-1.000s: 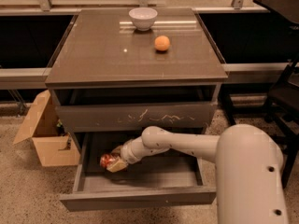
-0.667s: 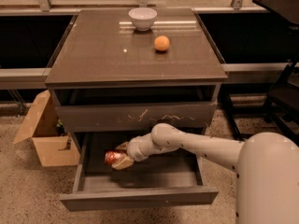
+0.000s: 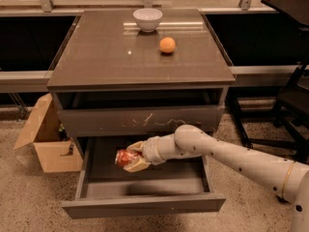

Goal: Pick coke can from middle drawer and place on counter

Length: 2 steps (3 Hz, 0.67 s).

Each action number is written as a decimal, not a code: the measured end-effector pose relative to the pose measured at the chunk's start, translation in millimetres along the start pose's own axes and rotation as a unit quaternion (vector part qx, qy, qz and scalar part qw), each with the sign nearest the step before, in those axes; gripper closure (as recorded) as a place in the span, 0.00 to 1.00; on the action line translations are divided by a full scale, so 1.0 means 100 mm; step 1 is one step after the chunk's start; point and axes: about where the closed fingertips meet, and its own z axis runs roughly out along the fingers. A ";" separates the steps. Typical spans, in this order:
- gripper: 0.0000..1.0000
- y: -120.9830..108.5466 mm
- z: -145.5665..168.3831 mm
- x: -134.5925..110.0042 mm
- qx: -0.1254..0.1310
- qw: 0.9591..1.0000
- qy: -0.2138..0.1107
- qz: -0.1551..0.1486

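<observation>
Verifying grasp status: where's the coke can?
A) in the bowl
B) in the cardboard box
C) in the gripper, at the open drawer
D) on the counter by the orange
C: the gripper is shut on the can over the open drawer.

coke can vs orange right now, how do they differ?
The coke can is a red cylinder lying sideways; the orange is a plain orange ball. The can is clamped in the gripper over the open middle drawer; the orange rests free on the counter. Both look similar in size.
</observation>
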 end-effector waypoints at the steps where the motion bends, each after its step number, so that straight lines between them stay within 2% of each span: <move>1: 1.00 0.05 -0.24 -0.30 0.010 0.999 -0.013 -0.030; 2: 1.00 0.14 -0.67 -0.83 0.027 0.996 -0.024 -0.079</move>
